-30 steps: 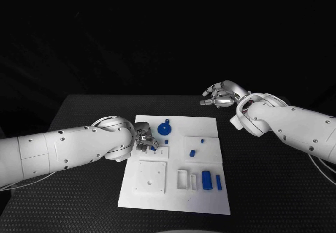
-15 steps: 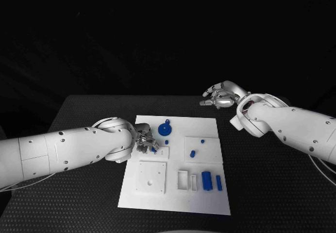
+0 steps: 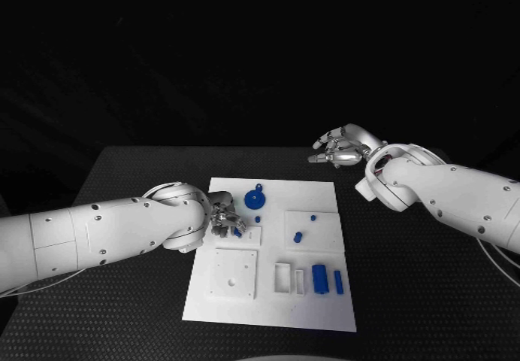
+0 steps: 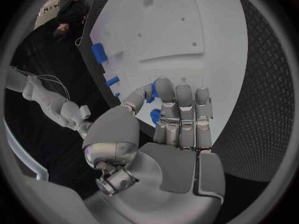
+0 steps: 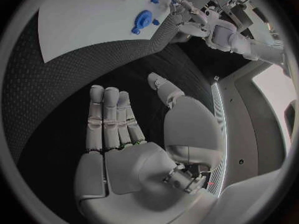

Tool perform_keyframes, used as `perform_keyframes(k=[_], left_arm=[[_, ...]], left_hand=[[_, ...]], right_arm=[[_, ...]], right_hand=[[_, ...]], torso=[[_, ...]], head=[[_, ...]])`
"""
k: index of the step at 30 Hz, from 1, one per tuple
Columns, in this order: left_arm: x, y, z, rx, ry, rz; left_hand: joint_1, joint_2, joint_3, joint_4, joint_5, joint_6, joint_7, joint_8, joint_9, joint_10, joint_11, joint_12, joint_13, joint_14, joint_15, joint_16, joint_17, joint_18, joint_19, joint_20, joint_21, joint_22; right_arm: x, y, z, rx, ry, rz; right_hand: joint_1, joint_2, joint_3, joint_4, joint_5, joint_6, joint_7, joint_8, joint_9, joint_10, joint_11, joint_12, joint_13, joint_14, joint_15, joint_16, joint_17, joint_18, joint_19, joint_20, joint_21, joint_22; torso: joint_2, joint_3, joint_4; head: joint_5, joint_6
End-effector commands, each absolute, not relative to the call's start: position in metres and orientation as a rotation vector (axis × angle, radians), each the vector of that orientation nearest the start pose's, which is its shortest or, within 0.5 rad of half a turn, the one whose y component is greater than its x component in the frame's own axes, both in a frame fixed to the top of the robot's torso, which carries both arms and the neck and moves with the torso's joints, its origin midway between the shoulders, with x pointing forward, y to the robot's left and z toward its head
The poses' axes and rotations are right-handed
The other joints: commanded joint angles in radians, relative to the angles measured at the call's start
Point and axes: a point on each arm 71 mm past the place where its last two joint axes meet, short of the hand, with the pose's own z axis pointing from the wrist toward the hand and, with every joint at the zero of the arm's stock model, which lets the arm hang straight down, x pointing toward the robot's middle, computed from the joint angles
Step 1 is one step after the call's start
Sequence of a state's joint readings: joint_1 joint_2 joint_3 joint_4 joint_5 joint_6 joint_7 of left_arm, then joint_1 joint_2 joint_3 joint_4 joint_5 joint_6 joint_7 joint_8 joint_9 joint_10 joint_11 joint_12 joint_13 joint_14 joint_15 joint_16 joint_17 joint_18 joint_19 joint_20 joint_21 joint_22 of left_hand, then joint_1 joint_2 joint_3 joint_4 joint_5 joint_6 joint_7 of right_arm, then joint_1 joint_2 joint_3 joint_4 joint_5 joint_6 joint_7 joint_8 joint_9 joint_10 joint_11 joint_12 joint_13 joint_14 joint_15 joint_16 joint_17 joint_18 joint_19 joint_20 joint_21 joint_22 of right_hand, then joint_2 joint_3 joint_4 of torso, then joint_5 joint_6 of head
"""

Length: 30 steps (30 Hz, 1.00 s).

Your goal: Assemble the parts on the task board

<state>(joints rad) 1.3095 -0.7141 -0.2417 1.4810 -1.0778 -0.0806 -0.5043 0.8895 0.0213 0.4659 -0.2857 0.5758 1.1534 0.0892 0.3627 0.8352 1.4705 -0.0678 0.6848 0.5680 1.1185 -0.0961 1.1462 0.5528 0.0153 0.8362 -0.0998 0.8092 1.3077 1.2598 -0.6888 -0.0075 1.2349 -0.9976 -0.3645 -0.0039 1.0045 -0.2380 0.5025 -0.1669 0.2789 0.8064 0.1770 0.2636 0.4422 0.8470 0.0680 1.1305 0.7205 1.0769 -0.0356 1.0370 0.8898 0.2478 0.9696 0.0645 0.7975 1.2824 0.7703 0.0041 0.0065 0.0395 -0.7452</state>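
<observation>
Blue part pinched in left hand as before, right hand unmoved, spread, empty.

The scene is dim, the room beyond the desk lost in black. Light from above falls brightly on the white task board and both arms. Soft shadows pool under the left hand. The wrist views bend straight edges and darken toward their rims.

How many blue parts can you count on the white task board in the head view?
7: a round gear, peg, piece at the left hand, two pegs, two cylinders. The hand may hide more.
</observation>
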Motion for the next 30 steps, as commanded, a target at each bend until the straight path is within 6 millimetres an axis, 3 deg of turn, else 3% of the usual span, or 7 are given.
perform_keyframes(k=[1, 30], left_arm=[[0.4791, 0.1730, -0.2370, -0.117, 2.216, -0.386], [0.4786, 0.1745, -0.2423, -0.120, 2.221, -0.381]], left_hand=[[-0.001, 0.007, 0.006, -0.002, 0.007, 0.088, -0.092, 0.005, 0.006, -0.023, -0.026, 0.005, 0.001, 0.002, -0.006, 0.007, -0.001, -0.015, 0.001, -0.097, 0.005, 0.023], [-0.003, 0.008, 0.008, -0.002, 0.005, 0.086, -0.091, 0.005, 0.006, -0.026, -0.026, 0.008, 0.000, 0.000, -0.007, 0.009, -0.003, -0.015, -0.001, -0.098, 0.009, 0.022]], right_arm=[[0.5524, -0.2107, -0.1583, 0.293, 1.607, 0.815], [0.5516, -0.2084, -0.1584, 0.289, 1.612, 0.821]], right_hand=[[-0.001, 0.007, -0.005, 0.003, 0.005, 0.000, 0.005, 0.006, 0.000, -0.001, 0.003, -0.006, -0.002, -0.007, 0.000, -0.006, -0.002, 0.014, -0.005, 0.005, -0.007, 0.001], [-0.002, 0.008, -0.007, 0.004, 0.008, -0.001, 0.005, 0.006, 0.000, -0.002, 0.003, -0.005, -0.007, -0.008, 0.000, -0.006, -0.004, 0.014, -0.005, 0.005, -0.010, 0.002]], torso=[[0.000, -0.0005, -0.0005], [0.000, -0.0001, 0.0005]], head=[[0.001, -0.001], [-0.002, -0.003]])
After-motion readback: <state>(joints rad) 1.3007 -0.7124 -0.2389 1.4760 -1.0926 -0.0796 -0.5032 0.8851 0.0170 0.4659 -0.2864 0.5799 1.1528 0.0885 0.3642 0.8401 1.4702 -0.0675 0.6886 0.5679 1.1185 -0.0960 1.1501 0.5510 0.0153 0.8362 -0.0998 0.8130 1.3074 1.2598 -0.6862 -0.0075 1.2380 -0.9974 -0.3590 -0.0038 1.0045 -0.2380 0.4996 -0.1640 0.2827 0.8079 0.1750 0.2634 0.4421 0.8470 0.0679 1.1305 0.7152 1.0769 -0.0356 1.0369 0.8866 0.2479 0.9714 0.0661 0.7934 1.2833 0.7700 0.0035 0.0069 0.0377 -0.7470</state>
